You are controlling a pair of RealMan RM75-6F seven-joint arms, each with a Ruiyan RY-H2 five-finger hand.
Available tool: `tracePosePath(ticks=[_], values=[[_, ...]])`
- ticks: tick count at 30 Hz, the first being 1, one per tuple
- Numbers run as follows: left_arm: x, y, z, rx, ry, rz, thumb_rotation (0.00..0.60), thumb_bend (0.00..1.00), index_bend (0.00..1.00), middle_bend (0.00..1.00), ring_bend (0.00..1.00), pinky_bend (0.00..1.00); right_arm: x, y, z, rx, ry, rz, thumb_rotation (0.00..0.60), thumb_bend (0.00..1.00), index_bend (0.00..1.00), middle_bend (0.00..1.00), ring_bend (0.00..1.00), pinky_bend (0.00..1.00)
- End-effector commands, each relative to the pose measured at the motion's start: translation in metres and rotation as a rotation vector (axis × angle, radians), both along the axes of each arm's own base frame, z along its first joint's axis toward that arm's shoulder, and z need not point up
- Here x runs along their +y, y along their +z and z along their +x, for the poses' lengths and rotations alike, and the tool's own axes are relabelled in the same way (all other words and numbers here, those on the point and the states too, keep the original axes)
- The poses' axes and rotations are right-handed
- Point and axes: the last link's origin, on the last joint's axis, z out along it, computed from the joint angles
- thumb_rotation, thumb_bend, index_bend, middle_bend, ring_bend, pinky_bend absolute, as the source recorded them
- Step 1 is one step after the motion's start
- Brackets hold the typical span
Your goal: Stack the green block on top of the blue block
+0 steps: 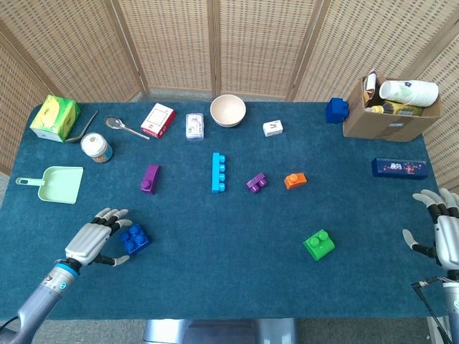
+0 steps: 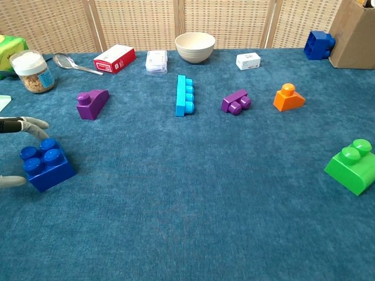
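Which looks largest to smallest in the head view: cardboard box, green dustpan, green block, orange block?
1. cardboard box
2. green dustpan
3. green block
4. orange block
The orange block lies farther back, so that last gap is less sure.

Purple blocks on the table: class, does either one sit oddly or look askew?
Yes. The purple block beside the orange block lies tipped on its side, studs facing sideways. The other purple block sits upright.
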Motion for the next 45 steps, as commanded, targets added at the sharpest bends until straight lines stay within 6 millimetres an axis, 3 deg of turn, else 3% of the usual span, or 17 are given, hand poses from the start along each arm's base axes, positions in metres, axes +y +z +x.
tracePosePath(ticks=[1, 14, 21, 29, 35, 45], values=[[-0.001, 0.001, -0.001, 0.006, 0.001, 0.001, 0.427, 0.27, 0.19, 0.00, 0.00, 0.00, -0.001, -0.001, 0.000, -0.003, 0.001, 0.002, 0.563, 0.28, 0.20, 0.19, 0.04, 0.00], [0.000, -0.002, -0.006, 0.026, 0.017, -0.004, 0.428, 0.27, 0.20, 0.00, 0.00, 0.00, 0.001, -0.001, -0.003, -0.019, -0.002, 0.002, 0.562, 0.28, 0.20, 0.19, 0.03, 0.00], [0.006, -0.006, 0.001, 0.010, 0.010, -0.006, 0.424, 0.28, 0.29, 0.02, 0.00, 0.00, 0.004, 0.002, -0.004, -0.030, -0.002, -0.004, 0.564, 0.28, 0.20, 0.19, 0.03, 0.00], [0.014, -0.013, 0.010, -0.024, -0.003, -0.006, 0.487, 0.33, 0.39, 0.07, 0.00, 0.00, 0.011, 0.006, -0.006, -0.046, -0.007, -0.014, 0.564, 0.28, 0.20, 0.19, 0.03, 0.00], [0.021, 0.000, 0.021, -0.088, -0.026, 0.016, 0.486, 0.34, 0.40, 0.09, 0.00, 0.00, 0.013, 0.009, -0.004, -0.049, 0.000, -0.023, 0.567, 0.28, 0.19, 0.19, 0.03, 0.00], [0.045, 0.022, 0.064, -0.156, -0.189, -0.027, 0.482, 0.34, 0.40, 0.09, 0.00, 0.00, 0.010, 0.007, 0.001, -0.055, 0.020, -0.013, 0.566, 0.28, 0.19, 0.19, 0.03, 0.00]])
